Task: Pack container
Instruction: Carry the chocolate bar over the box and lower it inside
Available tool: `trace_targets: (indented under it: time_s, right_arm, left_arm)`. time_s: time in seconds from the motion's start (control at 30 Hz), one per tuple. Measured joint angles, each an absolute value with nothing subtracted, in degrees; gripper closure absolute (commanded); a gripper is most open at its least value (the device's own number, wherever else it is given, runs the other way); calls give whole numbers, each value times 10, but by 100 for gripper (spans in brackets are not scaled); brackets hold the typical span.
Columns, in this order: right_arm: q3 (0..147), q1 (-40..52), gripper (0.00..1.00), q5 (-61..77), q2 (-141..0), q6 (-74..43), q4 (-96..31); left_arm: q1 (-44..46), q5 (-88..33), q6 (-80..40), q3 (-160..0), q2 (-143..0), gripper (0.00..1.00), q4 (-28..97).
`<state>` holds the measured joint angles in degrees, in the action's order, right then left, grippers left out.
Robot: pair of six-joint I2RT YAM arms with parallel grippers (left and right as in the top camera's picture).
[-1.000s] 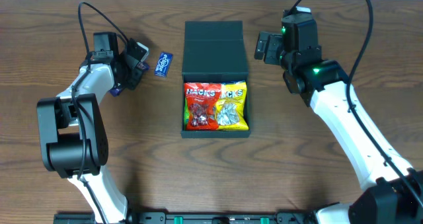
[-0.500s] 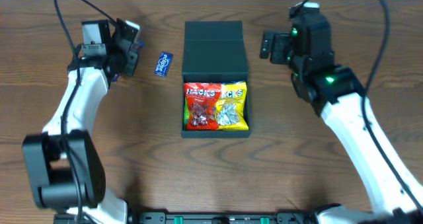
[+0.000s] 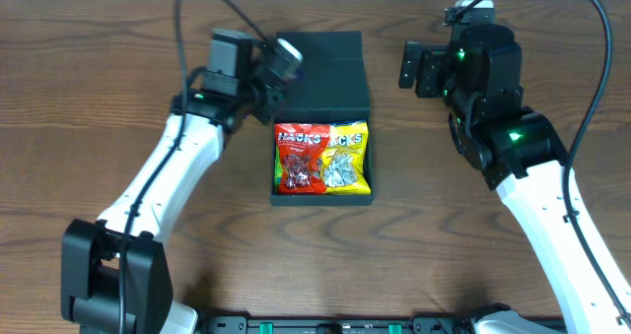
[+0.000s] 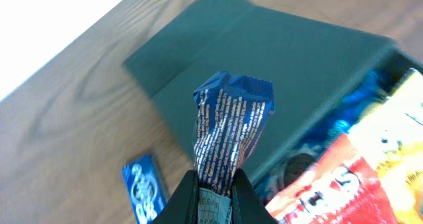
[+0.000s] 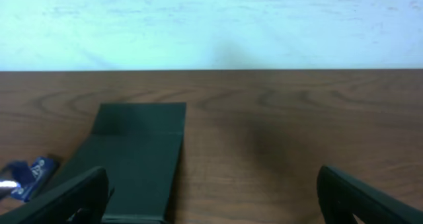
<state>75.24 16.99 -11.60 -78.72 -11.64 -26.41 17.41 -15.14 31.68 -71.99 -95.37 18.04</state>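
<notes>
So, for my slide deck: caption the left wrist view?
Left claw pinching a crinkled blue foil snack packet over the dark teal-green cardboard box.

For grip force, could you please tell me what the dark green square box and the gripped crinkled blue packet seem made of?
Dark green square box: probably rigid cardboard, matte, creased at the lid fold. Crinkled blue packet: thin glossy plastic film, perhaps foil-lined.

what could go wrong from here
1. The left gripper pinches the blue packet by one end only; it could slip out.
2. It hangs over the lid flap, not the opening; a release now would likely miss.
3. The red bag and yellow bag already cover the container opening, so it may sit high.
</notes>
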Motion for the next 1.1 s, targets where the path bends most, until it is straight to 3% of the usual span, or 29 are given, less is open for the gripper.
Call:
trace_targets:
  time_s: [0.2,0.47,0.5,0.53,0.57,0.6,0.63,0.87,1.1]
  right_arm:
    - [752,149,1,-116,-787,-115,-267]
    - [752,139,1,-116,-787,-115,-267]
    - [752,136,1,-116,-787,-115,-268]
    - [752,136,1,-116,-787,-115,-267]
    - [752,135,1,-116,-787,-115,-267]
    - [752,135,1,-116,-787,-115,-268]
    - [752,134,1,-116,-787,-115,-268]
    - [752,134,1,-116,-787,-115,-268]
    - [752,134,1,-116,-787,-115,-267]
  left_arm:
    - [233,-198,496,-720,-954,94,194]
    - [242,-265,582,-720,-976,94,195]
    - [242,-270,587,-720,-977,89,195]
    - [243,-273,590,-720,-978,61,195]
    - [243,-276,594,-720,-978,39,194]
    - [243,-278,596,-720,-979,9,195]
    - [244,-281,598,-720,-979,5,194]
    - [245,-274,566,-720,-979,5,163]
    - [225,-123,480,-720,-979,5,90]
